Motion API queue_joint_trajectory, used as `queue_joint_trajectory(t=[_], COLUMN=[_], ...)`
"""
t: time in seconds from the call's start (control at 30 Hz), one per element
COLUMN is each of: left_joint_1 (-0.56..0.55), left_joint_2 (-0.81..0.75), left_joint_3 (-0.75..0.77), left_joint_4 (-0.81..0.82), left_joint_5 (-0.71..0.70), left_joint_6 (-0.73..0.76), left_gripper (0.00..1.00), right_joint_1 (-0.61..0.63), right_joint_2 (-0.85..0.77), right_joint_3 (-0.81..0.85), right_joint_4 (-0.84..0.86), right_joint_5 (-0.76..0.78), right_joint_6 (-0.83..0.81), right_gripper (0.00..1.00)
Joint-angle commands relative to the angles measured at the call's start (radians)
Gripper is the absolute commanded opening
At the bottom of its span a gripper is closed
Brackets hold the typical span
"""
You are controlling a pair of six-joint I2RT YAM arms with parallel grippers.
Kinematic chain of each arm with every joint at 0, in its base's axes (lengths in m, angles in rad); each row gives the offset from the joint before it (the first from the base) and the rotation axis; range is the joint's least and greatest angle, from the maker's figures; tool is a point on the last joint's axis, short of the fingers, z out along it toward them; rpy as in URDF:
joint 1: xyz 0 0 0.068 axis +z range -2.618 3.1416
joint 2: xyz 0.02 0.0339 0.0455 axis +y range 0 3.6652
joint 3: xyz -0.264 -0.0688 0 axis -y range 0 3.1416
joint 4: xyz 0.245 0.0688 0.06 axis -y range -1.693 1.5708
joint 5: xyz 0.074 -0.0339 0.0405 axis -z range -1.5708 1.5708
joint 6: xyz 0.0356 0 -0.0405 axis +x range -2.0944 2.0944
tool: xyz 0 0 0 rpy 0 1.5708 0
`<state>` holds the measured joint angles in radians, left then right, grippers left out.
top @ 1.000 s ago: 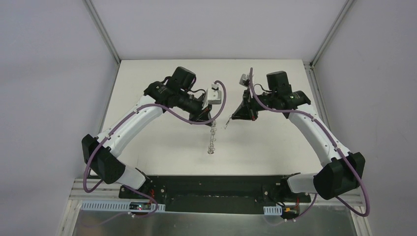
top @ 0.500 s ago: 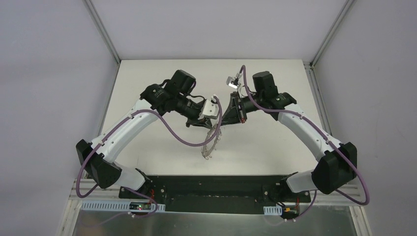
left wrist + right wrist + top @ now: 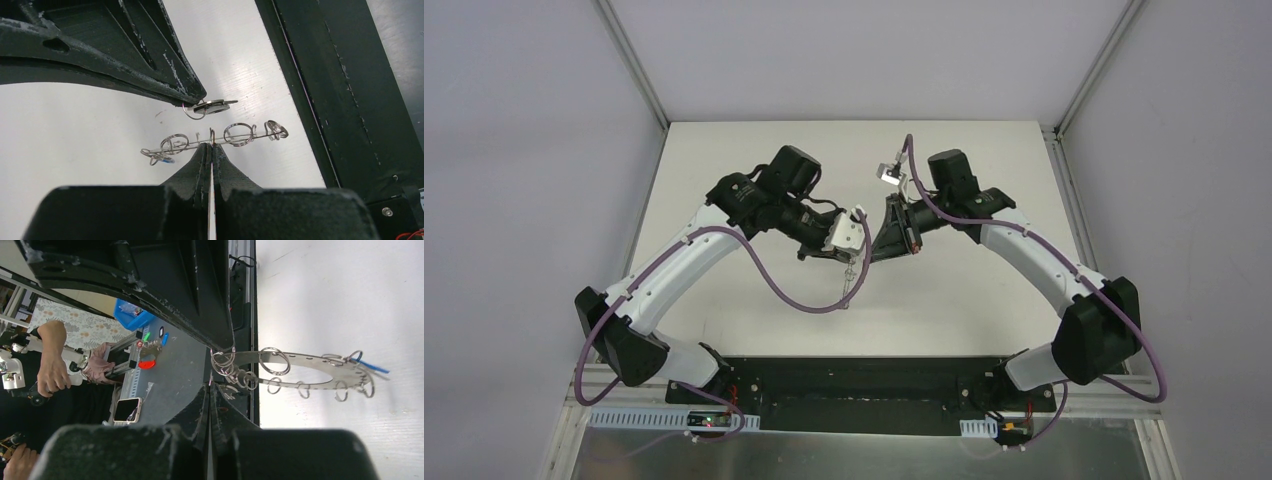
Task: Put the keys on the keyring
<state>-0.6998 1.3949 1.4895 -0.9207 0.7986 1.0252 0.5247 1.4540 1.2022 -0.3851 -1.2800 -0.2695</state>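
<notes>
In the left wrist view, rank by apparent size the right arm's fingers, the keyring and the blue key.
1. right fingers
2. keyring, seen edge-on
3. blue key, partly hidden

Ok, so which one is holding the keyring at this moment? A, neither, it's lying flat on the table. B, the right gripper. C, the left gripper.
C: in the left wrist view the left gripper has its own fingers shut on the edge of the keyring, holding it up off the table, while the right gripper pinches what looks like a separate key just above it.
</notes>
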Motion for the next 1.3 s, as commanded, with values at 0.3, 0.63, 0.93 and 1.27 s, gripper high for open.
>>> queue_joint_trajectory(t=[0.3, 0.63, 0.93, 1.27], left_joint_1=[-0.022, -0.03, -0.033, -0.035], left_joint_2=[-0.033, -0.034, -0.034, -0.036], left_joint_3=[-0.009, -0.012, -0.012, -0.01], left_joint_4=[-0.01, -0.018, -0.019, -0.021], left_joint_5=[0.01, -0.01, -0.011, -0.01], left_joint_6=[0.049, 0.065, 0.069, 0.069], left_gripper=[0.0, 0.0, 0.0, 0.0], right_joint_1=[0.022, 0.027, 0.034, 0.043], right_joint_2=[0.039, 0.049, 0.066, 0.079], right_joint_3=[0.039, 0.046, 0.045, 0.054], right_joint_4=[0.031, 0.044, 0.049, 0.043], right_joint_5=[-0.054, -0.08, -0.069, -0.05], right_joint_6=[0.038, 0.057, 0.065, 0.067], right_gripper=[0.0, 0.0, 0.0, 0.0])
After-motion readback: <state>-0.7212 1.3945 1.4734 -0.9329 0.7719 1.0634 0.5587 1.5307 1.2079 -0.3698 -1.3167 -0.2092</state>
